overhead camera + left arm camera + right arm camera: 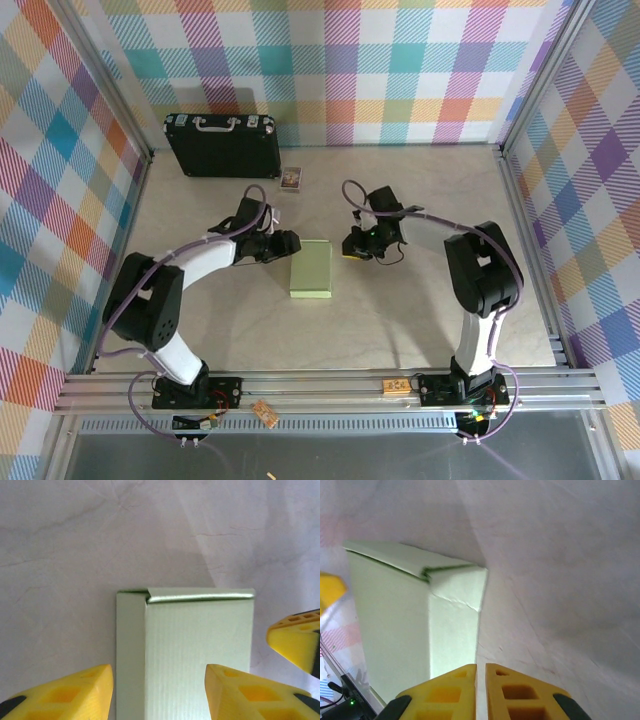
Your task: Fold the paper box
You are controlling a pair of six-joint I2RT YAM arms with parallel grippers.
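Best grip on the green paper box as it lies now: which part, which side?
Probably the two long side walls, pinched from straight above. The paper box lies flat and closed on the table, its long sides parallel; the broad top gives nothing to pinch.

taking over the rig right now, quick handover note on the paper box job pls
Left tool: open, jaws apart over the paper box, not clamped on it.
Right tool: shut, empty, just right of the box; contact unclear.
Box: lies flat mid-table, a closed rectangular shape.
Done: body formed, far end flap folded over.
Left: that flap shows a thin gap at its corner and probably needs pressing home. Check the near end too, it isn't seen close up.
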